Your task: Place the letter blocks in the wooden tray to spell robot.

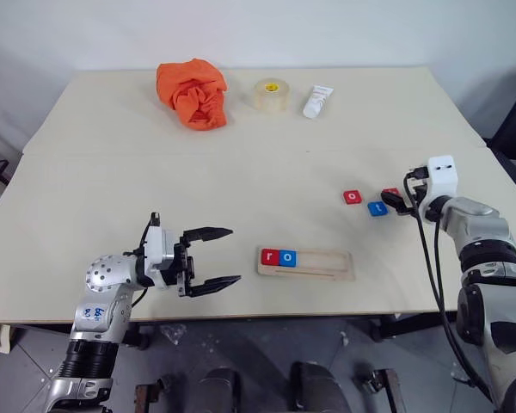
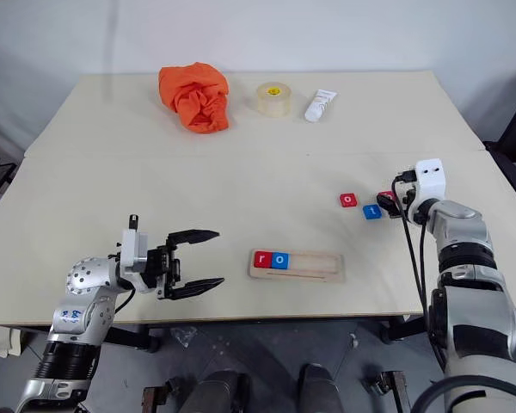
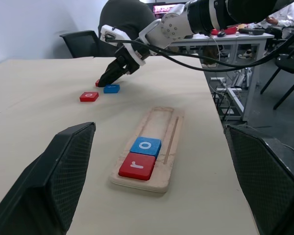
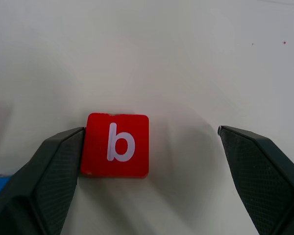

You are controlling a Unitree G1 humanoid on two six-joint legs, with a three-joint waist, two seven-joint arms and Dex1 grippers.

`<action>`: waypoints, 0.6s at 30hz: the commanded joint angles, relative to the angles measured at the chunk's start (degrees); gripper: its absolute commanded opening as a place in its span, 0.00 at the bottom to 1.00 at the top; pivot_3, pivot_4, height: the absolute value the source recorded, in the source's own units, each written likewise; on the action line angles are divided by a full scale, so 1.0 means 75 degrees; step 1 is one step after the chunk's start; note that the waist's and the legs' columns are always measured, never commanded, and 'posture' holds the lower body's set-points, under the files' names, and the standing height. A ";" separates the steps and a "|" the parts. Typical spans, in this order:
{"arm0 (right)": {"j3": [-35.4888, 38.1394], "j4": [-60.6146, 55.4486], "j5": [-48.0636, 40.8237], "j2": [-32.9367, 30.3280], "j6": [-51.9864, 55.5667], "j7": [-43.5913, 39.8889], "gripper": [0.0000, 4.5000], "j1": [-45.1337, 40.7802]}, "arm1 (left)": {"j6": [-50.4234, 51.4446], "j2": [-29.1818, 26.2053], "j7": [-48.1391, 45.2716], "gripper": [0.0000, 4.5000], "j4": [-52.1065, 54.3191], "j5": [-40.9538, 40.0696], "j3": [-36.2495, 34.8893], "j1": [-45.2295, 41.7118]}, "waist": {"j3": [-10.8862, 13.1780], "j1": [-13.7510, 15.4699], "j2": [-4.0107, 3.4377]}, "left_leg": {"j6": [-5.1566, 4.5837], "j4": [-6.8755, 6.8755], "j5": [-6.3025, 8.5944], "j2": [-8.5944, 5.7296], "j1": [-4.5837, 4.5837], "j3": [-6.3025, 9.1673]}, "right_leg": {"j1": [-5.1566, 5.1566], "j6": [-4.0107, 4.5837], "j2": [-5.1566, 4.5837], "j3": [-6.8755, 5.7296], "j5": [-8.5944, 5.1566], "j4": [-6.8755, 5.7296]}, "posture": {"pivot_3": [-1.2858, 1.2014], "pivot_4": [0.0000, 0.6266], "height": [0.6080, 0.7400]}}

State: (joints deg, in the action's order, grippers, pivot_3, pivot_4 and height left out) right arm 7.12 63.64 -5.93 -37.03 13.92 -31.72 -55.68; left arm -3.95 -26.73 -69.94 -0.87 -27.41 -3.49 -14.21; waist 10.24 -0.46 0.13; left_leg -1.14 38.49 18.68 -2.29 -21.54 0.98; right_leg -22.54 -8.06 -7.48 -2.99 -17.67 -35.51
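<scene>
Right gripper spread wide around red b block

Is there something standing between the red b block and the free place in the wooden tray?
Yes, the blue t block. The b block lies between the open right gripper's fingers. The t block lies between it and the wooden tray, whose groove is free beyond the r and o.

red letter blocks: three; blue letter blocks: two; wooden tray: one
</scene>
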 commanded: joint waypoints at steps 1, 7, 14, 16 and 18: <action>0.0027 0.0071 0.0071 0.0050 0.0046 0.0030 0.96 -0.0189 | -0.0152 -0.0016 0.0056 1.00 0.0177 -0.0118 -0.0094 0.0022 | 0.0000 -0.0002 0.0000 | 0.0000 0.0000 0.0000 0.0000 0.0000 0.0000 | 0.0000 0.0000 0.0000 0.0000 0.0000 -0.0001 | 0.52 0.24 1.00; 0.0022 0.0159 0.0164 0.0108 0.0127 0.0151 0.58 -0.0233 | -0.0216 -0.0121 -0.0128 1.00 0.0035 -0.0154 -0.0104 0.0025 | 0.0000 0.0014 -0.0001 | 0.0000 0.0002 0.0000 -0.0001 0.0000 0.0001 | 0.0001 0.0000 -0.0001 -0.0001 0.0000 -0.0001 | 0.52 0.24 1.00; 0.0115 -0.0117 0.0102 0.0066 0.0090 0.0163 0.32 -0.0034 | -0.0331 -0.0294 -0.0587 1.00 -0.0395 -0.0157 -0.0104 -0.0139 | -0.0001 0.0019 -0.0002 | 0.0000 0.0001 0.0000 -0.0002 0.0000 0.0002 | 0.0001 0.0000 -0.0001 -0.0002 0.0000 -0.0001 | 0.52 0.24 1.00; 0.0148 -0.0428 0.0074 0.0009 0.0147 0.0192 0.32 0.0079 | -0.0362 -0.0293 -0.0729 1.00 -0.0584 -0.0167 -0.0098 -0.0278 | -0.0001 0.0028 -0.0002 | 0.0000 0.0001 0.0000 -0.0002 0.0000 0.0003 | 0.0001 0.0000 -0.0001 -0.0002 0.0000 -0.0001 | 0.52 0.24 1.00; 0.0281 -0.1176 -0.0053 -0.0049 0.0437 0.0298 0.32 0.0349 | -0.0424 -0.0300 -0.0938 1.00 -0.0858 -0.0153 -0.0066 -0.0452 | -0.0001 0.0034 -0.0002 | 0.0000 0.0002 0.0000 -0.0003 0.0000 0.0003 | 0.0001 0.0000 -0.0001 -0.0003 0.0000 -0.0001 | 0.52 0.24 1.00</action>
State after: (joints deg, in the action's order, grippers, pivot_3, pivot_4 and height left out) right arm 7.59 58.88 -5.51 -35.85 16.02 -30.45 -53.53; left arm -6.14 -28.26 -75.84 -6.86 -27.48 -3.44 -16.75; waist 10.23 -0.20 0.12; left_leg -1.14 38.50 18.68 -2.31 -21.55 1.02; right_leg -22.53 -8.06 -7.50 -3.03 -17.67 -35.52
